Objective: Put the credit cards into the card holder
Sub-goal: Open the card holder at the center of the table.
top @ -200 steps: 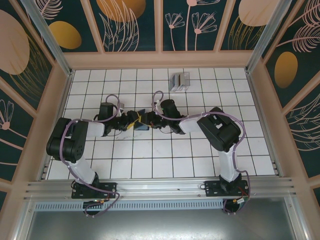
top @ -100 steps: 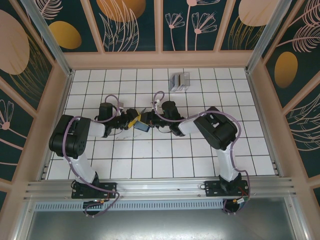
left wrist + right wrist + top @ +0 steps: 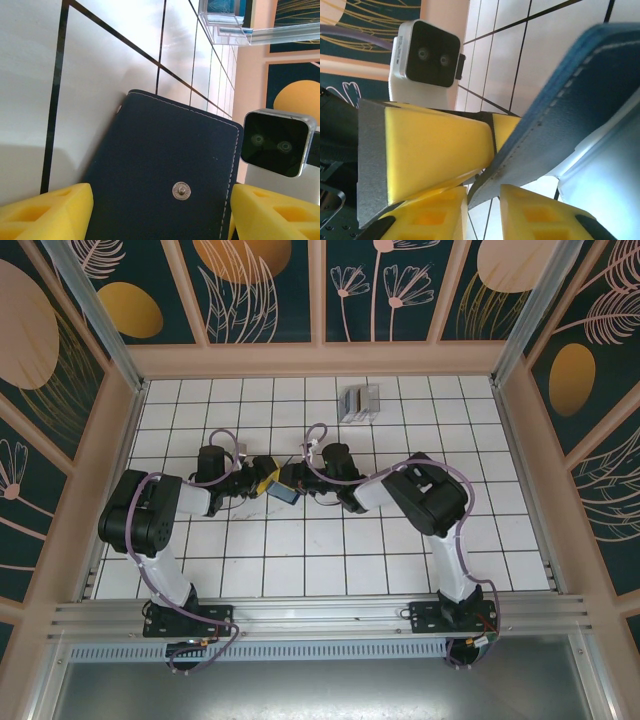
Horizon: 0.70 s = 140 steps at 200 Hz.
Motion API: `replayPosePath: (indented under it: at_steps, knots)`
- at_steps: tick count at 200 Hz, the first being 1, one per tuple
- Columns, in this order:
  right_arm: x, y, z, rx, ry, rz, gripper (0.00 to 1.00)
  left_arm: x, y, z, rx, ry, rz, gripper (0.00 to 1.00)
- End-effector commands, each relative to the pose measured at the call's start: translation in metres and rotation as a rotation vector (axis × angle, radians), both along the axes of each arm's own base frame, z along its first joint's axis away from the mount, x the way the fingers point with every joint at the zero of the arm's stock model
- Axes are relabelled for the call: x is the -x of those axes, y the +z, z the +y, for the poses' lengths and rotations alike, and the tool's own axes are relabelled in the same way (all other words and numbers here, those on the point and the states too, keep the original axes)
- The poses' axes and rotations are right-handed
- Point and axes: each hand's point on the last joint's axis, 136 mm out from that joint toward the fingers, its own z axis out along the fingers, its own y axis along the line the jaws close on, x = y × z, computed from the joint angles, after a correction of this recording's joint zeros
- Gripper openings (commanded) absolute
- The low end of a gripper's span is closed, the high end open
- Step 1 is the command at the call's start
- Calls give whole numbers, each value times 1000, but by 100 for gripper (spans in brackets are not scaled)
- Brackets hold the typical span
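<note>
Left gripper (image 3: 161,202) was spread wide, yellow pads (image 3: 45,210) clamped on the two side edges of the card holder (image 3: 165,150). Right gripper (image 3: 484,200) was nearly pressed together, pinching the edge of the holder's flap, which ran down between its pads (image 3: 540,215). The holder hung tilted between both grippers over the table (image 3: 330,550), mid-depth and a bit left of centre.

Progress, my read: opening stage only, and I saw no card clearly loaded. The cards (image 3: 360,402) stood in a clear stand (image 3: 225,22) at the far side, right of centre, well apart from both grippers. A pale glossy sheet (image 3: 600,170) showed behind the flap; I couldn't tell whether it was pocket lining or a card. Left to do: get the holder properly open, fetch each card, slide it into a pocket.

Materials:
- Holder: dark navy outside, fine leather-like grain, pale stitching along the edge, rounded corners, one round metal snap (image 3: 181,190). Flap face was lighter blue.
- Cards: thin, flat grey and silver rectangles.
- Stand: transparent, hard-edged plastic.
- Pads: blocky, soft-looking foam with moulded cut-outs.
- Table: glossy white squares, dark grid lines.
</note>
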Motion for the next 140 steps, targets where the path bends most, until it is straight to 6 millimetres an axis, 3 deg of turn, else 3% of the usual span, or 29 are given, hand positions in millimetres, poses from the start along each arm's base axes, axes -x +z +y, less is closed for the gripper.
replayPosePath:
  at_steps: [1,53,140]
  knots:
    - [-13,9,6,-34,-19,-43,26,12,2,-9,32,-70,-17,73]
    - [-31,3,-1,-34,-78,-7,26,14,9,-9,35,-72,-53,71]
    - [-52,0,-17,-51,-137,80,17,17,8,-9,77,-73,-77,69]
